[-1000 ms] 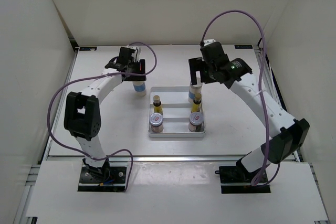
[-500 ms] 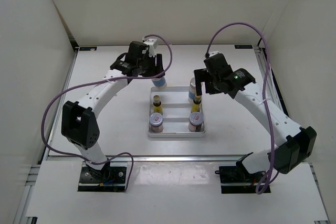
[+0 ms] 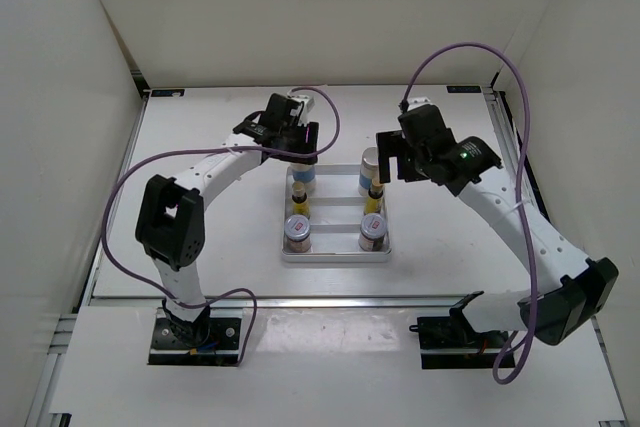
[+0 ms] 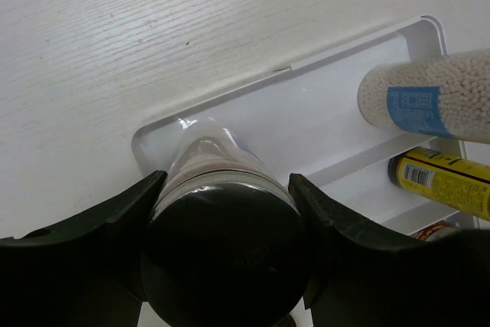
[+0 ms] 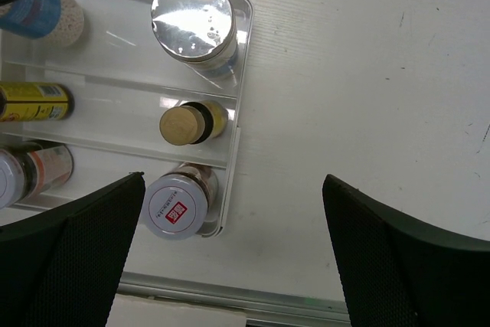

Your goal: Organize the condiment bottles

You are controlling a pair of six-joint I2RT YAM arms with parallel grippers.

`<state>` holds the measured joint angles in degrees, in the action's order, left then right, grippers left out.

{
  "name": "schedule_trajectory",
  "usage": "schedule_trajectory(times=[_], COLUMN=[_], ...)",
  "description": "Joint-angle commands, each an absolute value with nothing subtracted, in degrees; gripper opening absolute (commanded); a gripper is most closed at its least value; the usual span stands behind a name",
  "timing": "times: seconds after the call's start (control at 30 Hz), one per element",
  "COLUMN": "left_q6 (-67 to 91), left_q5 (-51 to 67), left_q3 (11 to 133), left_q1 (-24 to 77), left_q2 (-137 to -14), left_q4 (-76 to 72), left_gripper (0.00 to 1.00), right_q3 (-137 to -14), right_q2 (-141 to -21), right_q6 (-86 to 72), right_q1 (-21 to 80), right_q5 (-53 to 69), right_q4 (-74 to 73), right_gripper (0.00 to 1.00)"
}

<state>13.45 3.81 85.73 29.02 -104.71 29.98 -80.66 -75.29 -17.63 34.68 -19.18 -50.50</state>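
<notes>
On the worktop (image 3: 200, 217) a tray (image 3: 335, 259) is set centrally. Its far row is taken by the left tall jar (image 3: 302, 175) and right tall jar (image 3: 369, 169), its middle row by the left small bottle (image 3: 298, 205) and right small bottle (image 3: 373, 201), its near row by the left short jar (image 3: 298, 232) and right short jar (image 3: 372, 230).

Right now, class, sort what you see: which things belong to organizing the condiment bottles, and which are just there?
Job: held white jar, second white jar, left yellow bottle, right yellow bottle, left red jar, right red jar, tray.
Just there: table.
</notes>
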Motion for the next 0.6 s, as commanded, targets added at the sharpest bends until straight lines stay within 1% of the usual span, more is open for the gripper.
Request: schedule_trajectory(times=[0.0,0.07,0.1,0.2,0.27,0.37,0.4,0.47,0.5,0.57], left_q6=[12.92,12.92,12.31,11.61,10.99,8.62,8.61,7.82,7.82,5.81], left_q5=[2.64,1.16,1.14,-2.01,-5.08,-10.36,-12.11,-19.14,-21.25,-22.50], left_q3=[87.09,87.88,88.67,91.04,94.73,97.73,98.26,96.08,94.76,87.92], left_q1=[29.79,29.79,29.79,29.79,29.79,29.79,29.79,29.79,29.79,28.39], left_q2=[-103.27,-103.27,-103.27,-101.87,-100.47,-95.29,-90.84,-85.46,-79.60,-73.25], left_q4=[27.16,27.86,27.86,30.23,33.21,35.85,36.38,36.39,36.39,34.03], left_gripper=[0.68,0.94,1.00,1.00,1.00,1.00,1.00,1.00,1.00,1.00], right_q3=[-80.33,-80.33,-80.33,-81.39,-81.39,-81.39,-80.78,-80.77,-80.77,-81.38], right_q2=[-73.65,-73.65,-74.35,-75.75,-75.76,-73.58,-72.87,-70.24,-69.27,-67.68], right_q6=[-18.46,-18.46,-18.46,-19.51,-19.51,-19.51,-19.51,-19.51,-19.51,-19.51], right_q1=[34.80,34.80,34.80,34.80,34.80,34.80,34.80,34.80,34.80,34.28], right_q5=[-20.04,-19.42,-19.42,-18.29,-16.36,-14.50,-13.98,-13.97,-13.97,-13.97], right_q4=[-50.45,-51.15,-51.15,-52.73,-52.73,-52.73,-52.73,-52.73,-53.26,-53.26], right_gripper=[1.00,1.00,1.00,1.00,1.00,1.00,1.00,1.00,1.00,1.00])
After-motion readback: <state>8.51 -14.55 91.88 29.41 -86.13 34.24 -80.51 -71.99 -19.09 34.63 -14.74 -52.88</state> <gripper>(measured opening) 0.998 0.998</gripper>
